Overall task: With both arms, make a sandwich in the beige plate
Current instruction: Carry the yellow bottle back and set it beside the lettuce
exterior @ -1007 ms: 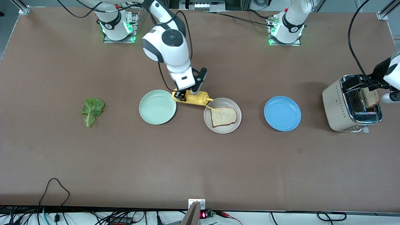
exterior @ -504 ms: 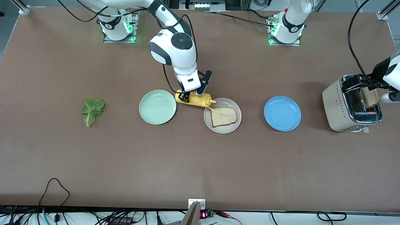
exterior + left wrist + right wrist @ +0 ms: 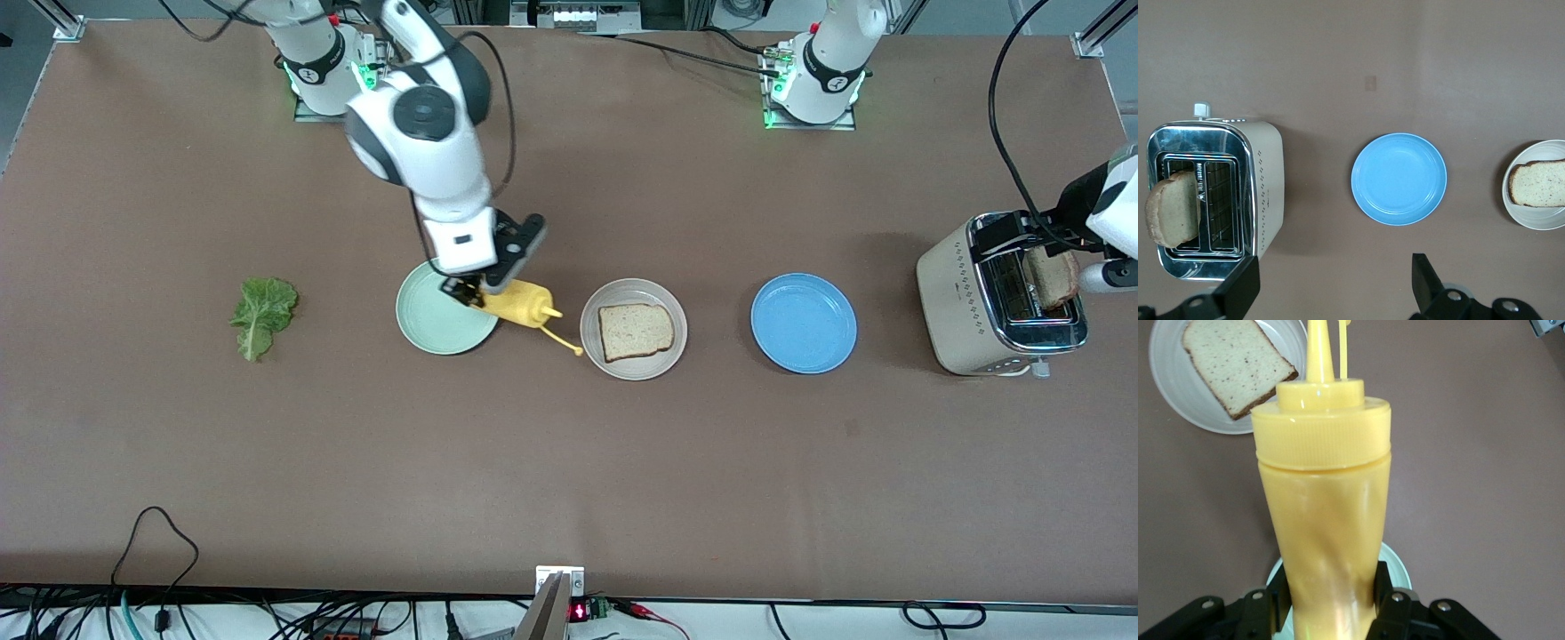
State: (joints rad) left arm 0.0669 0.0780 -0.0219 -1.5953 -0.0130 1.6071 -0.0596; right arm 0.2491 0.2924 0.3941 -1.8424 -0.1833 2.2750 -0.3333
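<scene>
The beige plate [image 3: 633,369] sat mid-table between the mint-green plate [image 3: 427,329] and the blue plate [image 3: 803,323], with one slice of bread [image 3: 635,331] lying flat in it. You had no lettuce on it: the lettuce leaf [image 3: 261,315] lay well apart, toward the right arm's end of the table. A second slice [image 3: 1051,277] stood in the toaster [image 3: 996,302] at the left arm's end.

Your right gripper [image 3: 471,292] was clamped on the base of the yellow mustard bottle [image 3: 518,305], holding it tilted over the table at the edge of the mint-green plate, nozzle aimed toward the beige plate with the yellow cap strap sticking out beside it. Your left gripper [image 3: 1331,287] hung above the table between the toaster and the blue plate, fingers spread and holding nothing.

The risk I judged greatest was the nozzle dripping onto the bare table or the beige rim if you swung the bottle while it was tilted. A squeezed soft bottle could also ooze. When you reach for the toast, a poor pinch on its edge could tear it or drop it into the slot.
</scene>
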